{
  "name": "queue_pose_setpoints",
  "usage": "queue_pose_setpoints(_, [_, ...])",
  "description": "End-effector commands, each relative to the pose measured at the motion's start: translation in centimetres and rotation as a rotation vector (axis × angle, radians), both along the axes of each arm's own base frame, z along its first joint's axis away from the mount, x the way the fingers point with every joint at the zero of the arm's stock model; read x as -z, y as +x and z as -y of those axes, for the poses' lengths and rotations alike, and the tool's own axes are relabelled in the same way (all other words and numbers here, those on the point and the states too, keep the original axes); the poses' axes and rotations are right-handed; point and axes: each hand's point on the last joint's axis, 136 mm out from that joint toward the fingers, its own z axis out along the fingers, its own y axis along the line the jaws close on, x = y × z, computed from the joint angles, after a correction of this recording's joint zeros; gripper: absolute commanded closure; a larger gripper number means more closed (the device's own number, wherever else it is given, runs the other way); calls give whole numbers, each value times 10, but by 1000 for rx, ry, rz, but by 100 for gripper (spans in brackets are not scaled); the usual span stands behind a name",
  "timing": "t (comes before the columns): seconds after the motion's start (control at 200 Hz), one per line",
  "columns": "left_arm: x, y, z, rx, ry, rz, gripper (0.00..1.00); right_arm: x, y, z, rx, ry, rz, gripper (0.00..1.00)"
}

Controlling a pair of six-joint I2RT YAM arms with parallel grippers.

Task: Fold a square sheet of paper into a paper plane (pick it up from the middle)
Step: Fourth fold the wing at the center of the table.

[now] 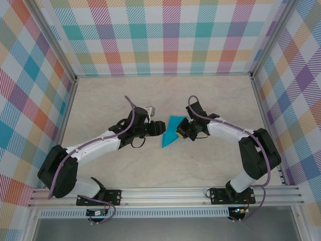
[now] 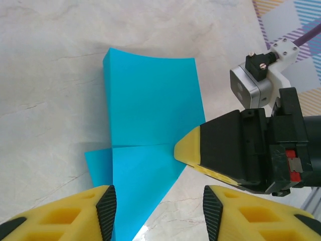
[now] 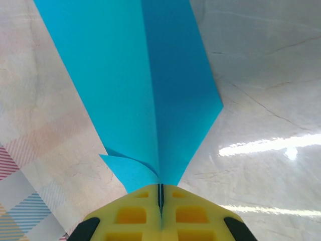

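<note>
Two grippers are meeting at the middle of the table [image 1: 150, 170]: my right gripper [image 3: 160, 193] is pinching the half-folded paper plane [image 2: 150, 100] there, likely anchoring it, while my left gripper [image 2: 159, 206] is hovering spread for the next crease.

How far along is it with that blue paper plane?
Partway, it seems. Done: the teal paper already carries creases and folded flaps and tapers toward a point. In hand: the right hand is pinched shut on its edge, and the left hand is open close by. Left: it doesn't look like a finished dart, so more folds probably remain.
</note>
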Motion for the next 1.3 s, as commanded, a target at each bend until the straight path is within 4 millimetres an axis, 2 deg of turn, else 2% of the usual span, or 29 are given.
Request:
queue_pose_setpoints(0.0, [9, -13, 7, 118, 13, 45, 44, -5, -6, 4, 56, -40, -52, 100])
queue_pose_setpoints(0.095, [16, -23, 12, 186, 40, 119, 35, -3, -6, -6, 53, -9, -91, 100])
queue_pose_setpoints(0.275, [28, -24, 4, 202, 112, 200, 29, 1, 3, -25, 33, 30, -140, 100])
queue_pose_setpoints(0.43, [39, -19, -1, 208, 165, 259, 27, 2, 10, -30, 40, 23, -174, 100])
queue_pose_setpoints(0.585, [50, -16, 0, 223, 211, 291, 28, 6, 11, -33, 61, 13, -218, 100])
queue_pose_setpoints(0.7, [57, -19, 8, 274, 233, 357, 28, 8, 11, -36, 75, 21, -249, 100])
queue_pose_setpoints(0.975, [72, -19, 30, 360, 237, 365, 33, 10, 13, -40, 95, 26, -287, 100])
queue_pose_setpoints(1.245, [87, -15, 34, 378, 287, 394, 40, 11, 11, -38, 107, 32, -309, 90])
queue_pose_setpoints(1.295, [90, -14, 34, 376, 305, 399, 42, 10, 11, -38, 109, 36, -312, 84])
